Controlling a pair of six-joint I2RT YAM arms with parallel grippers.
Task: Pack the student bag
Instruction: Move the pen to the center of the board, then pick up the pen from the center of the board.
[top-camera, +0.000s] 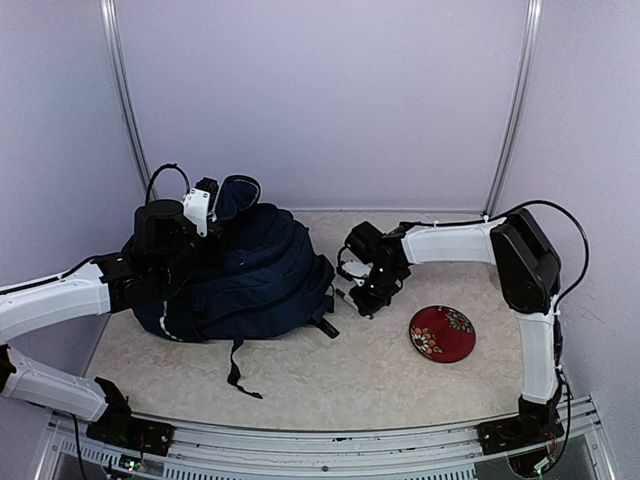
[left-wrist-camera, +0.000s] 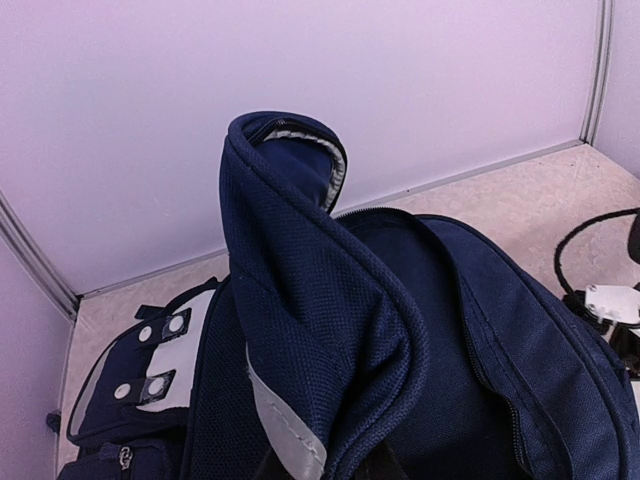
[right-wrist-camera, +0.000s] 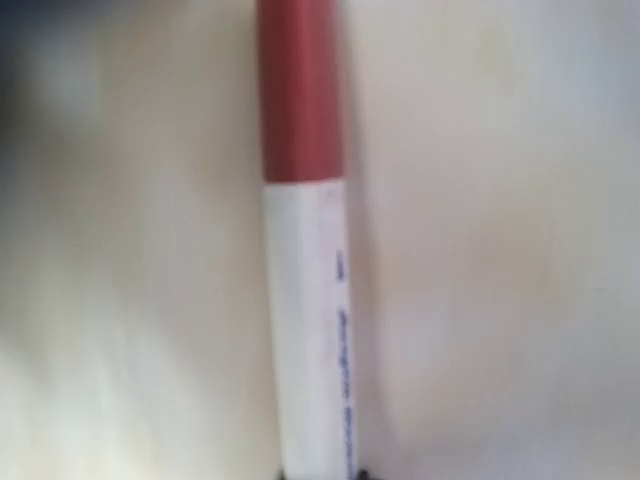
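Observation:
The student bag (top-camera: 245, 275), a dark navy backpack, lies on the left of the table. In the left wrist view its main compartment (left-wrist-camera: 440, 380) gapes open. My left gripper (top-camera: 205, 207) is shut on the bag's top flap (top-camera: 238, 193) and holds it up. The pinched flap with its grey trim (left-wrist-camera: 300, 330) fills that view, and the gripper (left-wrist-camera: 325, 468) is mostly hidden under the fabric. My right gripper (top-camera: 362, 298) is low over the table just right of the bag. It is slightly open around a white marker with a red cap (right-wrist-camera: 305, 260), which points away from the gripper (right-wrist-camera: 320, 473).
A round red item with a floral pattern (top-camera: 442, 333) lies on the table right of the right gripper. The bag's black straps (top-camera: 238, 370) trail toward the front edge. Walls enclose the back and both sides.

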